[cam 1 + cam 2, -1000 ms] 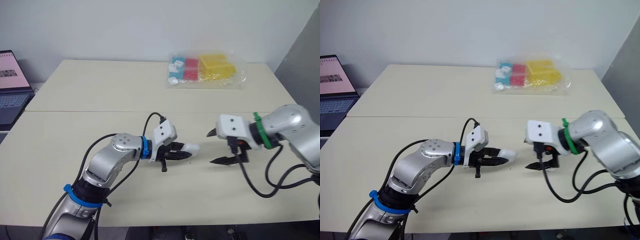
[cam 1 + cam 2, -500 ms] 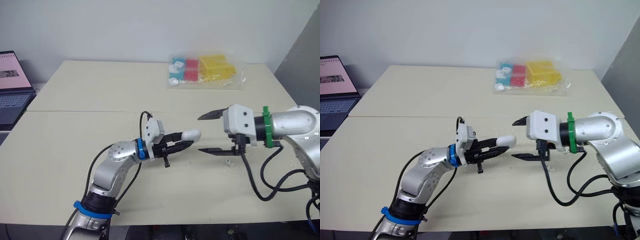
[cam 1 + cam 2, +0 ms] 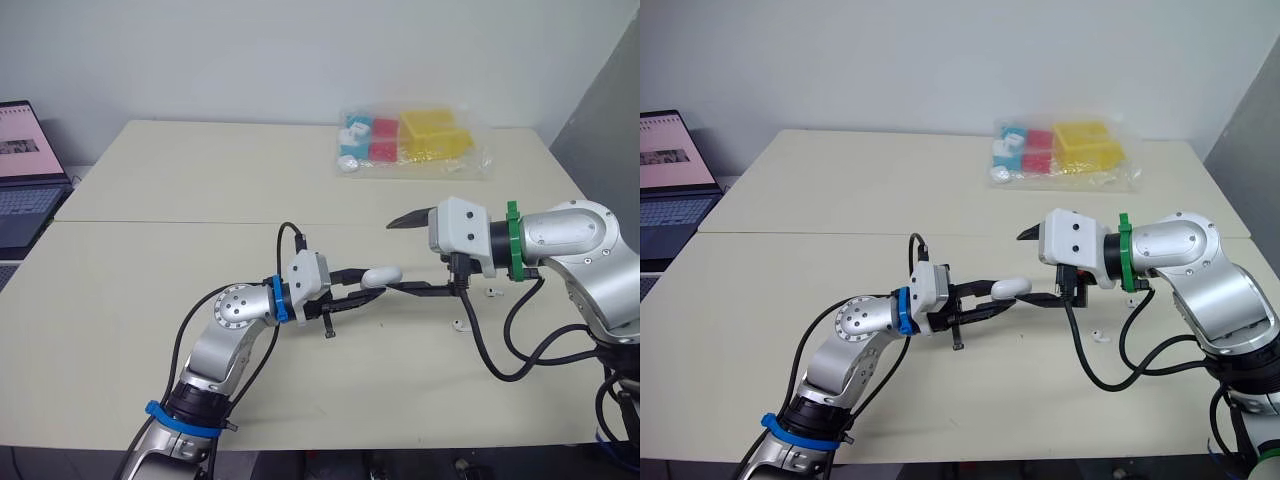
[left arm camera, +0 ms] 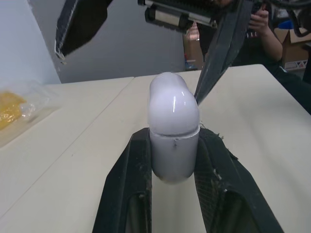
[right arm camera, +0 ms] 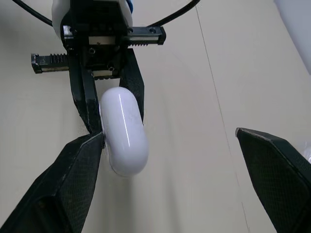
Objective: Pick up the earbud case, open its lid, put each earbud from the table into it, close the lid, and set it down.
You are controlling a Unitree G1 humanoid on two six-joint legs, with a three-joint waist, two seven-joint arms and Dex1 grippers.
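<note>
laptop (image 3: 20,170) x1, far left, beside the table, screen lit.

table (image 3: 200,180): pale top with a seam running across the middle.

Left arm: elbow bent low, forearm roughly level and running toward the table centre. left gripper (image 3: 362,287) is clamped on the earbud case (image 3: 381,276), x1, one finger on each side of its lower body. The rounded lid end sticks out past the fingertips. The lid is closed, and the seam line is visible in the left wrist view. The case is about mid-table in the front half and looks clear of the tabletop.

Right arm: comes in from the right with the forearm level, pointing back at the left gripper, so the two grippers face each other tip to tip. right gripper (image 3: 391,257) is spread wide and holding nothing. Its lower finger tip is at the side of the case's lid end, touching or a hair off, can't tell which. Its upper finger is well above the case.

Earbuds x2, both lying on the table, near the right wrist and apart from each other. first earbud (image 3: 492,292) is just below the wrist. second earbud (image 3: 459,323) is nearer the front edge, by the hanging cable.

plastic bag (image 3: 410,140) x1, back of the table, right of centre. It holds blue, red and yellow items, count not readable.
</note>
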